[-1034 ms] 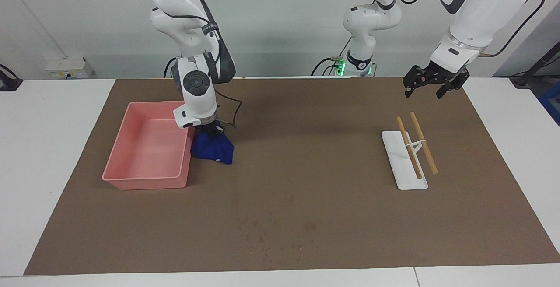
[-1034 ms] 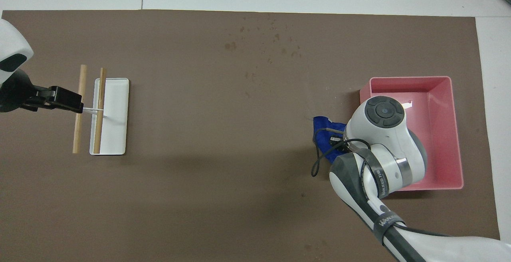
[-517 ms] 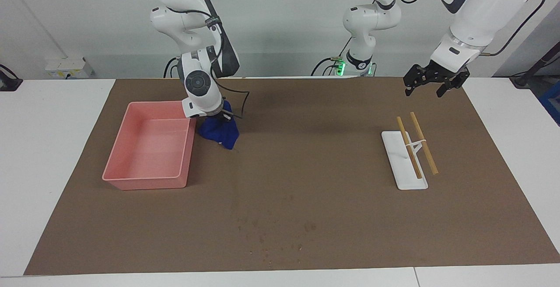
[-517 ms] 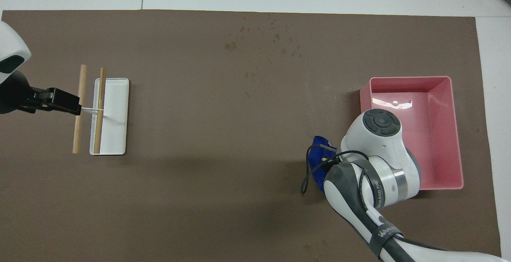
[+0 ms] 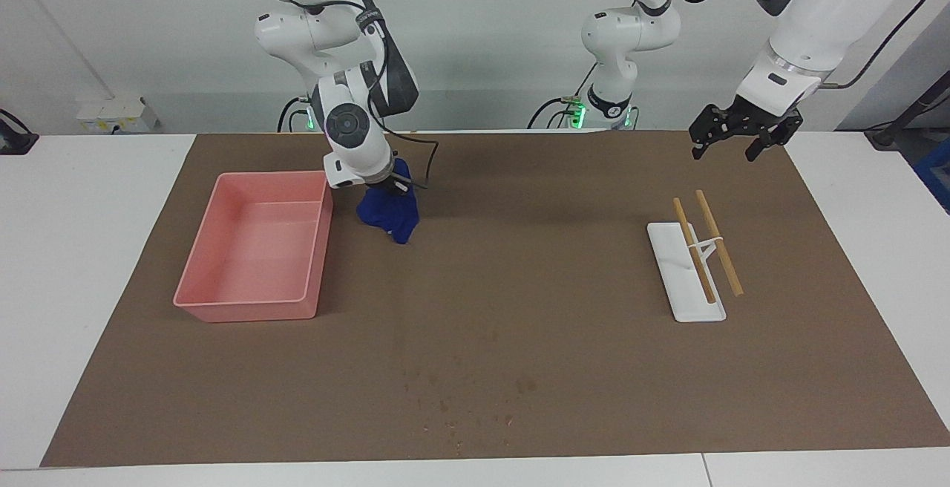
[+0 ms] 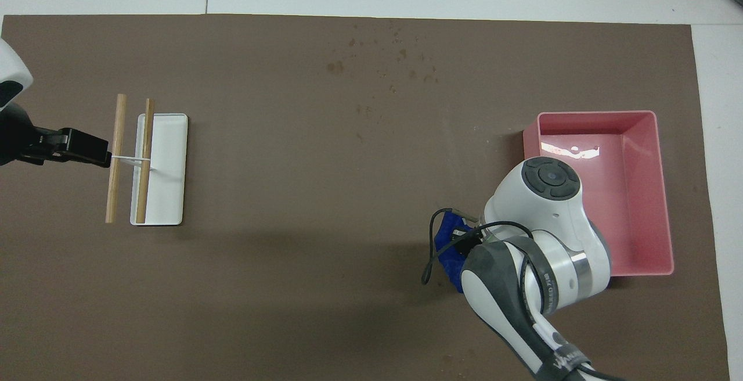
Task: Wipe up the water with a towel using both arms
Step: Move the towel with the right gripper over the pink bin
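Note:
My right gripper (image 5: 387, 188) is shut on the deep-blue towel (image 5: 389, 214), which hangs bunched from it in the air over the brown mat, beside the pink tray's (image 5: 256, 299) corner nearest the robots. In the overhead view the towel (image 6: 448, 247) peeks out from under the right wrist, which hides the fingers. Small dark water spots (image 5: 460, 398) dot the mat near the edge farthest from the robots, and show in the overhead view (image 6: 397, 58). My left gripper (image 5: 724, 151) hangs open and empty in the air over the mat, near the white rack (image 5: 686, 279).
The pink tray (image 6: 598, 115) stands toward the right arm's end. The white rack (image 6: 168, 195) carries two wooden sticks (image 5: 716, 242) toward the left arm's end. The left arm's base (image 5: 612, 105) stands at the robots' edge of the table.
My right gripper has lifted the towel off the mat and carried it toward the robots and a little away from the tray. My left gripper has risen slightly.

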